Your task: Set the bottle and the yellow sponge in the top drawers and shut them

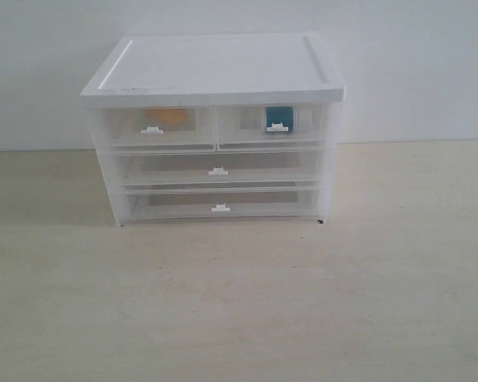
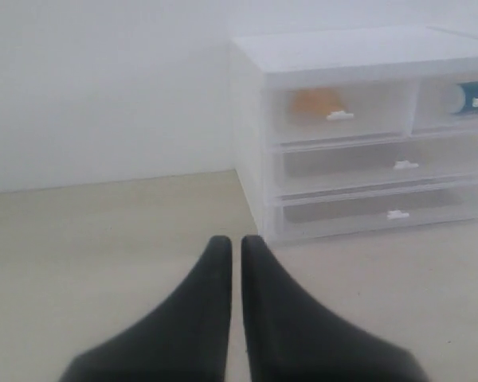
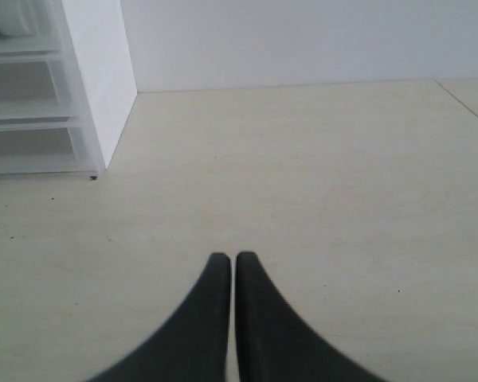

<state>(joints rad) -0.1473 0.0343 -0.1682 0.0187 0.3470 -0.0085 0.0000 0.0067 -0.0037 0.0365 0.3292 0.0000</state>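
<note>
The yellow sponge (image 1: 169, 117) shows as an orange blur inside the top left drawer (image 1: 159, 137), which is pushed in. The bottle (image 1: 279, 118), teal label showing, lies inside the top right drawer (image 1: 251, 135), also pushed in. The left wrist view holds the sponge (image 2: 316, 101) and bottle (image 2: 472, 96) behind the translucent drawer fronts. My left gripper (image 2: 231, 243) is shut on nothing, high over the table, well short of the cabinet. Off to the cabinet's right side, my right gripper (image 3: 225, 259) is shut and empty. Neither gripper appears in the exterior view.
The white cabinet (image 1: 215, 68) stands at the back against a white wall, with two full-width drawers (image 1: 167, 169) shut below the top pair. The pale wooden table (image 1: 239, 302) stretches in front and to both sides.
</note>
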